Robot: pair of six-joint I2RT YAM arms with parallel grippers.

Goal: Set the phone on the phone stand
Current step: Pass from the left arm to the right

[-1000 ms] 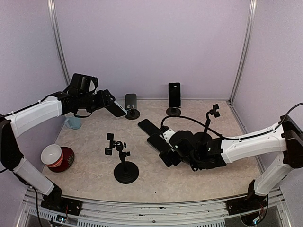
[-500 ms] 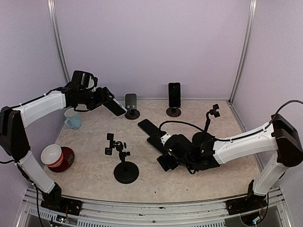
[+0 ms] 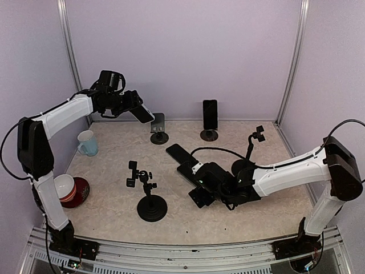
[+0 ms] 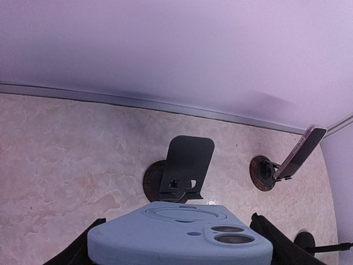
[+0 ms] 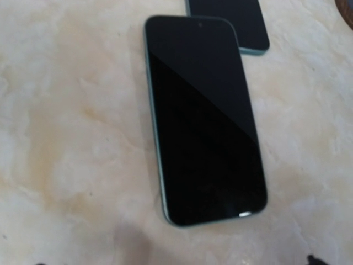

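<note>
Overhead, the left gripper (image 3: pixel 132 108) is clamped across the phone (image 3: pixel 142 114). It holds the phone high near the back wall, just left of and above the empty stand (image 3: pixel 158 123). I judge it is kept up there so it can come down onto the stand from above. (A far stand (image 3: pixel 209 135) to the right already bears a handset (image 3: pixel 210 114), so that one is hardly the target.) The right gripper (image 3: pixel 198 197) hangs low over the table (image 3: pixel 108 171), just beside a dark phone (image 3: pixel 188 170) lying flat.

From the left wrist, the phone's pale-blue back and camera lenses fill the bottom of the view, pinched by its sides between the fingers (image 4: pixel 276 245). The stand sits straight ahead and below, backrest tilted, lip bare. A side grip leaves the phone's back free to lean on that backrest; phone and stand are apart, nothing seated yet.

From the right wrist, the dark phone lies face up, ahead of jaws spread wide with nothing between them. This arm is likely parked clear of the placing, or lined up for a later pickup; I cannot tell which.
</note>
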